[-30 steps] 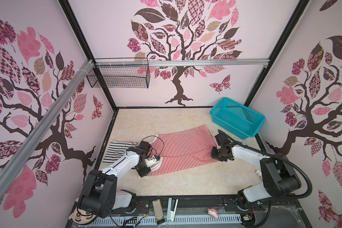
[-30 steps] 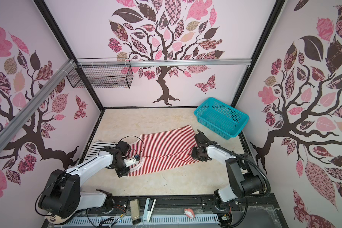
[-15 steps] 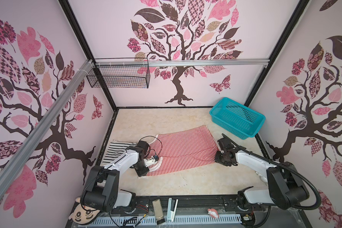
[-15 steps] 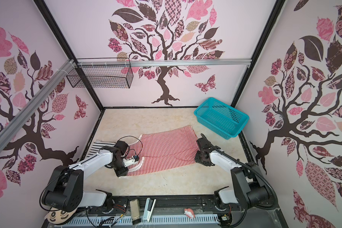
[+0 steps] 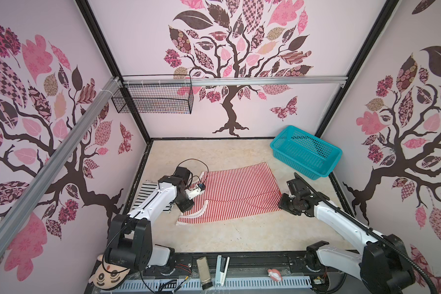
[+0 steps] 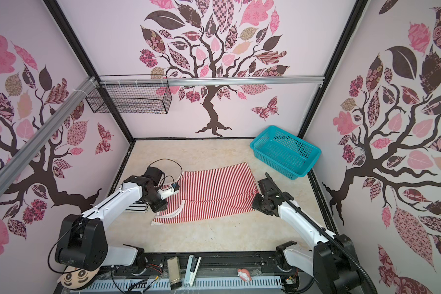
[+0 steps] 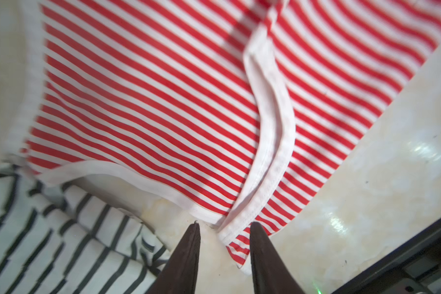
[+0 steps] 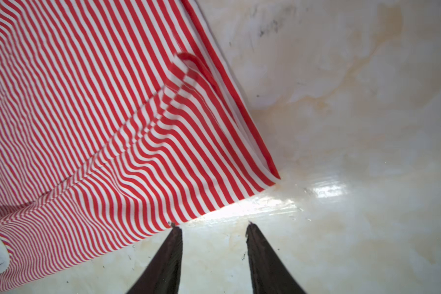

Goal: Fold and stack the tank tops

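- Your left gripper (image 7: 224, 226) has its two dark, tapering fingers (image 7: 186, 254) a narrow gap apart and clamps nothing. The pale stitched trim at a strap end of the red-and-white tank top (image 7: 150, 101) lies right at their tips.
- Your right gripper (image 8: 210, 225) is also parted by a modest gap and grips nothing. It is over the bare, glossy table (image 8: 341, 203), with one fingertip just beside the top's hem edge.
- The red-and-white tank top (image 5: 239, 193) (image 6: 214, 193) lies flat mid-table in both top views. It is a fine striped knit, with straps toward your left gripper and hem toward your right.
- A lapped layer edge runs along its length. In the right wrist view a small ridge of cloth stands up near the hem.
- The black-and-white tank top (image 5: 145, 189) (image 7: 49, 241) sits rumpled in soft folds just beside the straps. It is at the table's left edge, partly under your left arm (image 5: 150, 202).
- The table is pale, marbled and shiny.
- A teal perforated plastic basket (image 5: 298, 164) stands in the far right corner, well apart from both tops.
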You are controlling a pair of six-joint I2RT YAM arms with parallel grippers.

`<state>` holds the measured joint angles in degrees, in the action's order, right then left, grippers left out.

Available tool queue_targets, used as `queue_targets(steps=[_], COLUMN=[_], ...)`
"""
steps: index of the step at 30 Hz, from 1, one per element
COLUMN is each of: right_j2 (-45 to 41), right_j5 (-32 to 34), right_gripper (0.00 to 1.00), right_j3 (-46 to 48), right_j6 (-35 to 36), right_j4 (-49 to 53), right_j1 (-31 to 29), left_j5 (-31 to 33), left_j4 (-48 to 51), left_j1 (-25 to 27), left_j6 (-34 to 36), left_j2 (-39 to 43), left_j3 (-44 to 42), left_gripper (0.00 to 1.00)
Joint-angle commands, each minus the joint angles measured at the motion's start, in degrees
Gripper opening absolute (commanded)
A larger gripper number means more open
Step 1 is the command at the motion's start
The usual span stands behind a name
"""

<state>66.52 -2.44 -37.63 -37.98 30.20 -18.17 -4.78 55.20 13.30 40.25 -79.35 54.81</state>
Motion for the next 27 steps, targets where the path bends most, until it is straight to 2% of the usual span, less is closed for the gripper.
queue_targets(steps=[1, 4, 6, 8, 16, 27], right_j2=[4.72, 9.03, 10.78, 12.13, 18.83, 20.4], right_j5=[1.34, 0.63, 1.04, 0.79, 1.15, 4.19], right_gripper=[0.45, 0.44, 0.44, 0.43, 0.39, 0.37], right_j3=[-3.56, -6.17, -7.67, -8.8, -12.03, -11.49], right_j6=[2.1, 4.0, 5.13, 6.22, 9.49, 10.2], right_j4=[0.05, -0.85, -1.21, -1.6, -2.68, -2.94], right_j1=[0.73, 2.38, 3.14, 4.24, 4.73, 4.83], left_j5=[-5.51, -4.73, -6.99, -8.75, -9.11, -12.18], left_j4=[1.16, -0.43, -0.95, -2.42, -6.36, -7.46], left_j1=[2.62, 6.78, 8.06, 8.3, 8.76, 9.26], left_j6=[-3.84, -5.64, -6.94, -8.08, -9.37, -10.91], left_j2=[0.17, -2.66, -4.94, -7.01, -11.32, -13.71], left_j3=[3.04, 3.37, 3.55, 3.09, 0.82, 0.04], left_gripper=[0.37, 0.37, 0.37, 0.37, 0.37, 0.37])
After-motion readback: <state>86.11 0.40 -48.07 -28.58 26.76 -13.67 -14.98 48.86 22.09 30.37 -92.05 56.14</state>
